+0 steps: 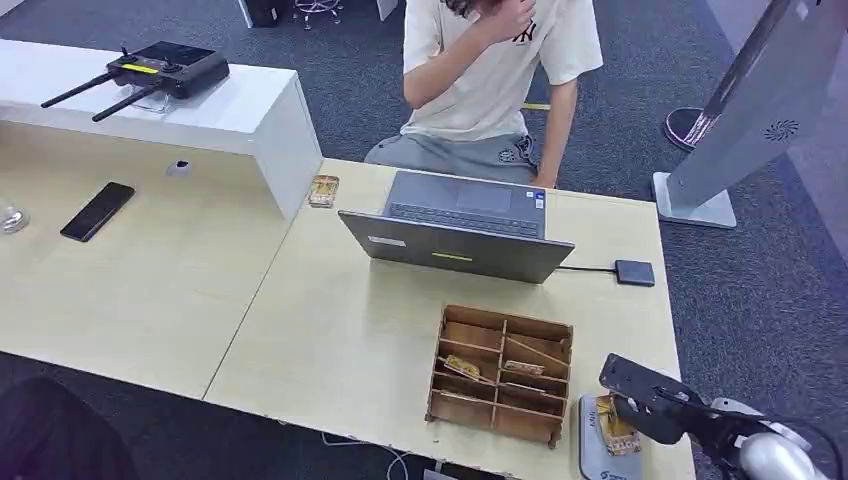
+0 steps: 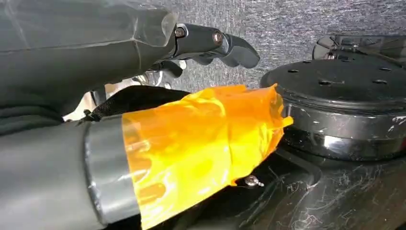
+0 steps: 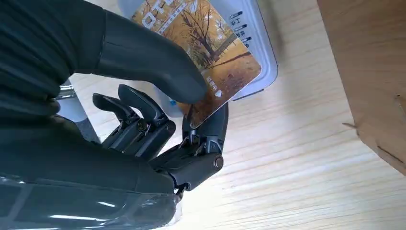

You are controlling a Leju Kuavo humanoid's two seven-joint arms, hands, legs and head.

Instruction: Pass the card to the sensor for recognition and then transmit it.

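My right hand (image 1: pixel 650 402) (image 3: pixel 158 120) pinches a card (image 3: pixel 210 52) printed with autumn trees between its thumb and a finger. It holds the card (image 1: pixel 617 428) just over the grey-white card sensor (image 1: pixel 597 452) (image 3: pixel 258 38) at the table's front right corner; I cannot tell whether card and sensor touch. A wooden divided box (image 1: pixel 500 372) holding more cards stands just left of the sensor. My left hand (image 2: pixel 210 43) hangs down by the floor with its fingers curled and nothing in them.
A grey laptop (image 1: pixel 455 230) stands open behind the box, facing a seated person (image 1: pixel 490 80). A small black adapter (image 1: pixel 634 272) lies to its right. Another card (image 1: pixel 323 190), a phone (image 1: pixel 97 210) and a black remote controller are further left.
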